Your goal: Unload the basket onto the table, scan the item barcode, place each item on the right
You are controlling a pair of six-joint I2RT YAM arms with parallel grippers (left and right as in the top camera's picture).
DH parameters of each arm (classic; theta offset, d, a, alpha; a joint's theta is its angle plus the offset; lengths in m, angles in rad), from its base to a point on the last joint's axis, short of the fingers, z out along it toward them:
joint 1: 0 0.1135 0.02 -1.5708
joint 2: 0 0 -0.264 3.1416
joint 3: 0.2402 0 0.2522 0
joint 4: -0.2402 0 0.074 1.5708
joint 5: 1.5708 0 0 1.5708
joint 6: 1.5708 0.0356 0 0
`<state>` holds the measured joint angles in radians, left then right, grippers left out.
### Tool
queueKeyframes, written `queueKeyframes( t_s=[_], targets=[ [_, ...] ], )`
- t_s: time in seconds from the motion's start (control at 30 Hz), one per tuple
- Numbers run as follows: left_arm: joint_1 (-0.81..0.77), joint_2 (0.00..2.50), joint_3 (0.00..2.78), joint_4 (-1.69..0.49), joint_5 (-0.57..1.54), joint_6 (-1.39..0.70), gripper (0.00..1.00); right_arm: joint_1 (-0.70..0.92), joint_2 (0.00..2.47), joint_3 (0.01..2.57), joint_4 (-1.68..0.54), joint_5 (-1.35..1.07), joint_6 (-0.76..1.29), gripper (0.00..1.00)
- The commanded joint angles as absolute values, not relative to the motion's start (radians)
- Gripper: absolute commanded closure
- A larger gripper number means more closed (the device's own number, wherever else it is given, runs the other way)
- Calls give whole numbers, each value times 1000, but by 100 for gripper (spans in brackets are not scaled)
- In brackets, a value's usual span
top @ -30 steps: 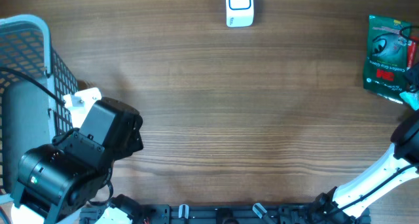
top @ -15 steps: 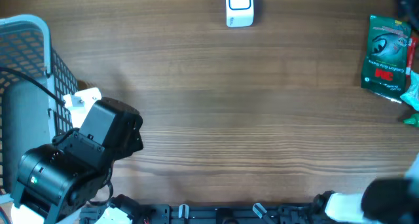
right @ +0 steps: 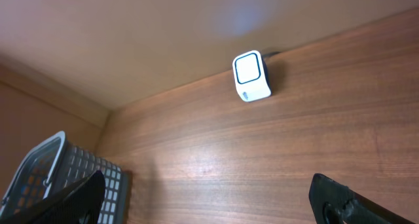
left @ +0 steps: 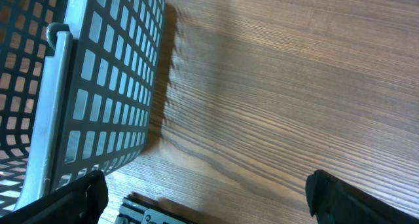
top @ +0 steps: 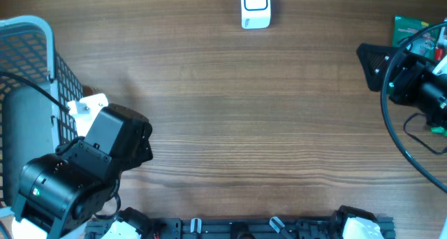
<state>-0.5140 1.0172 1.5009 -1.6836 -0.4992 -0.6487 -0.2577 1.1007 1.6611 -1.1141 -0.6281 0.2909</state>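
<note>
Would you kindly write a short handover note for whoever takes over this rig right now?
Left claw: open, empty, beside the basket.
Right claw: open, empty, raised well clear of the green packet at the right edge of the table.
Scanner: far edge, middle.
Done: nothing evident; the packet lies on the table, not gripped.
Left: grasp the packet and show its barcode to the scanner.

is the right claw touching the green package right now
No. In the overhead view the right arm covers most of the green package; the right wrist view shows the right claw open, package out of frame.
</note>
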Motion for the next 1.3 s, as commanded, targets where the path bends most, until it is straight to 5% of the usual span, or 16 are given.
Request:
queueKeyframes(
  t_s=[0.0,0.23,0.53,0.83,1.27],
  targets=[
    [-512,1015,1502,-1684,-501,-662,0,-253,1111,1664,-1117,-634,291,0],
    [-512,1015,1502,-1684,-501,-662,0,-229,1077,1569,-1128,-507,291,0],
    [-512,1015,1502,-1684,-501,-662,0,-57,596,1005,-621,-333,291,0],
    [-512,1015,1502,-1684,-501,-662,0,-47,120,492,-253,-261,290,0],
    [-512,1015,1502,-1684,-501,-662,0,-9,3,66,298,-176,292,0]
  ],
)
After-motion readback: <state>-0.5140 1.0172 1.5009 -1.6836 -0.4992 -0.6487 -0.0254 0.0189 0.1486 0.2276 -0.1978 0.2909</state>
